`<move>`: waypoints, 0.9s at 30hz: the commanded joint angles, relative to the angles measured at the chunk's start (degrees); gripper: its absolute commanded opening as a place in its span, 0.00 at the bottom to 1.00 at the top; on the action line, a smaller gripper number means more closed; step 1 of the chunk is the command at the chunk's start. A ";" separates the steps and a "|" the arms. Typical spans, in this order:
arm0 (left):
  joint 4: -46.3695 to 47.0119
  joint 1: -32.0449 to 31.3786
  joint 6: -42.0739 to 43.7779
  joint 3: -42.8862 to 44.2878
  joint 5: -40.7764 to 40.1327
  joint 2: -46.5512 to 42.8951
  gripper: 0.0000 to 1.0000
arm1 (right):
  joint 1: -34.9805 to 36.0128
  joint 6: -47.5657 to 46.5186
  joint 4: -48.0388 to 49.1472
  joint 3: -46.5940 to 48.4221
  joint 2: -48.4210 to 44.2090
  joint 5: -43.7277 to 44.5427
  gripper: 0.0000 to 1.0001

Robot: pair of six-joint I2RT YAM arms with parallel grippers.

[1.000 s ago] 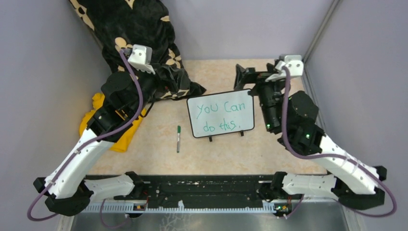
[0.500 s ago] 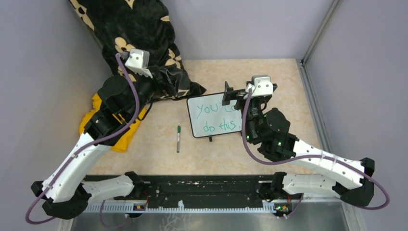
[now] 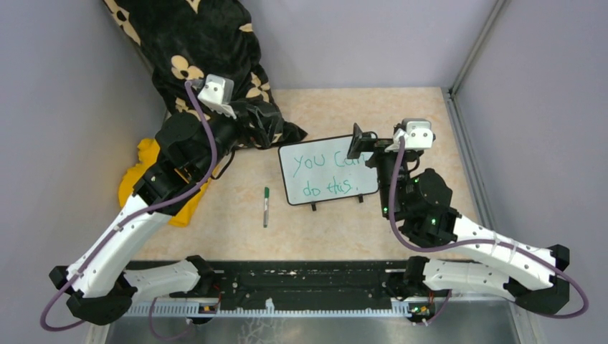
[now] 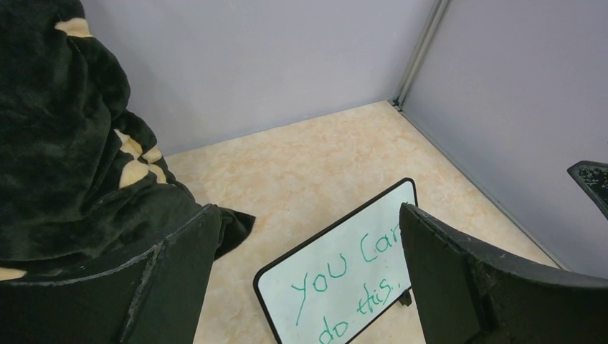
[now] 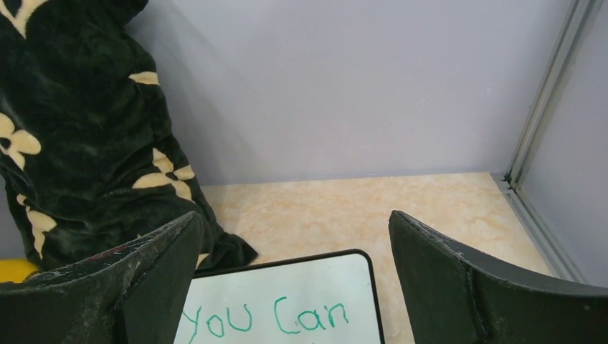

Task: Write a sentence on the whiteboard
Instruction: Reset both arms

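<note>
Right tool [image 3: 363, 145], spread and empty, has drifted off the sentence [image 3: 319, 165] to the board's [image 3: 337, 177] right edge, apparently above it. Writing looks complete; marker [image 3: 266, 206] on counter [image 3: 330, 107]. Left tool [image 3: 262, 122] spread, empty.

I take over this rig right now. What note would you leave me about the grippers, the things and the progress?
Left gripper: open, empty, beside the black blanket at the back left.
Right gripper: open, empty, over the far right corner of the whiteboard.
Whiteboard: stands on its feet at mid-table, not held.
Marker: lies on the table, left of the board, not held.
Done: the sentence "you can do this" is on the board in green.
Left: no writing, it seems; probably only draw both arms back.
</note>
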 commanded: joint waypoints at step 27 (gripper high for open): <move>5.10 -0.13 -0.20 -5.82 -2.96 -3.84 0.99 | 0.48 0.87 2.83 -4.09 -4.67 -2.12 0.99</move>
